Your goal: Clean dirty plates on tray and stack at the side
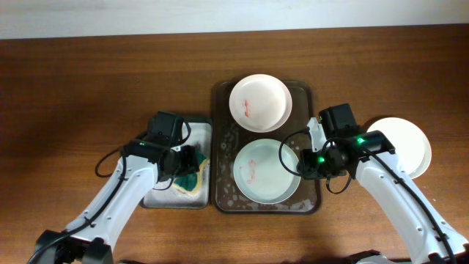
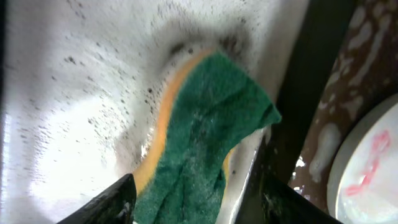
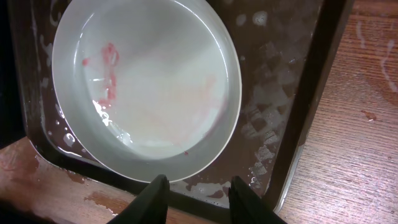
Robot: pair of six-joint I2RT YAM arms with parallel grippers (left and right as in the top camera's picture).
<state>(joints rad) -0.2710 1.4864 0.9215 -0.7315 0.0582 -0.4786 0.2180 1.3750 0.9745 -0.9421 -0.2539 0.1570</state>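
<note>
Mid-frame overhead, the brown tray (image 1: 222, 147) held a smeared white plate (image 1: 260, 103) and a pale green plate (image 1: 266, 172), with a clean plate (image 1: 407, 143) off to its right. The left gripper (image 2: 193, 199) sat spread around the sponge (image 2: 205, 124) in the grey tray (image 1: 165, 196). The right gripper (image 3: 199, 196), jaws apart too, was by the pale green plate's rim.

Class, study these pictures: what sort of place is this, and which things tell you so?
Probably a robot test bench set up for dishwashing, not a real kitchen: two robot arms at a wooden table, a soapy brown tray holding smeared plates, and a sponge on a grey tray.
</note>
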